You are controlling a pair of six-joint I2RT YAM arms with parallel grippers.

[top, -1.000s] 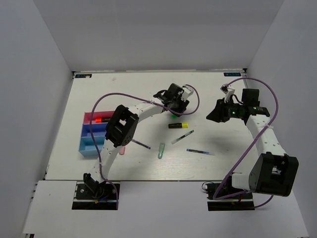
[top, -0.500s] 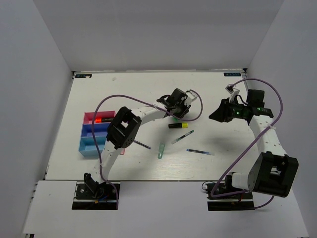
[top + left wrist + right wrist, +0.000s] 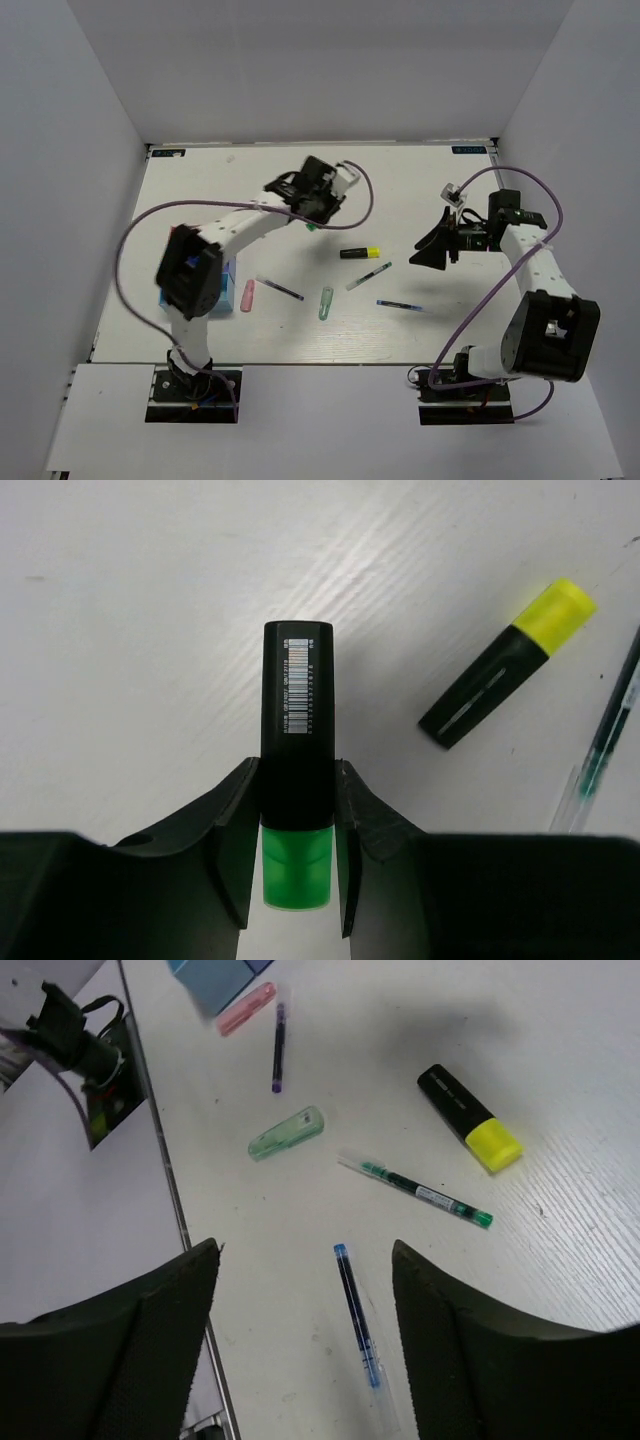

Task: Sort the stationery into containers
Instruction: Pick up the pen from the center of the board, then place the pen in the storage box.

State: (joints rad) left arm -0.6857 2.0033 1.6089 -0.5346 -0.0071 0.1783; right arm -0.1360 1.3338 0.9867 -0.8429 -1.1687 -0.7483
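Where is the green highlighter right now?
The green highlighter is clamped in the left gripper; in the top view that is at the table's far middle, up and left of the yellow highlighter.

The left gripper, clamping the green highlighter, has swung leftward from the yellow highlighter.

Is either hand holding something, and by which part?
The left hand pinches the green-ended highlighter where its black barrel meets the green end. The right hand is open and empty.
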